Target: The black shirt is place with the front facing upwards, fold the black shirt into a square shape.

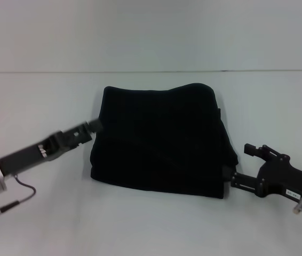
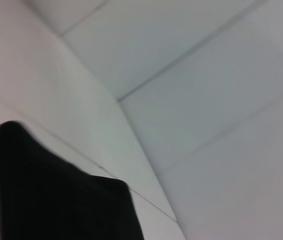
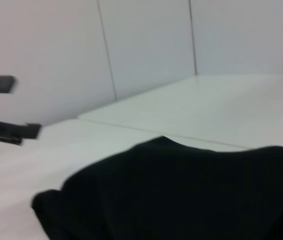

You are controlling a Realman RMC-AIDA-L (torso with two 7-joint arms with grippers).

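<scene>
black shirt (image 1: 161, 146) mid-table (image 1: 44, 224) | left pincer (image 1: 94, 126) at left edge | right pincer (image 1: 235, 173) at right-front corner

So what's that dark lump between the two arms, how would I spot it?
Look at the white table; in its middle lies the black shirt, folded into a rough square bundle. The left gripper hovers above one side, the right gripper its near corner. It is the only soft, matte cloth there; its neighbours are hard black machinery.

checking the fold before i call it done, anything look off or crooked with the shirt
Mostly tidy: the black shirt lies folded in a rough square on the white table. Its far edge bulges unevenly and the right side flares outward near the right gripper. The left gripper hovers above its left edge. No damage shows.
</scene>
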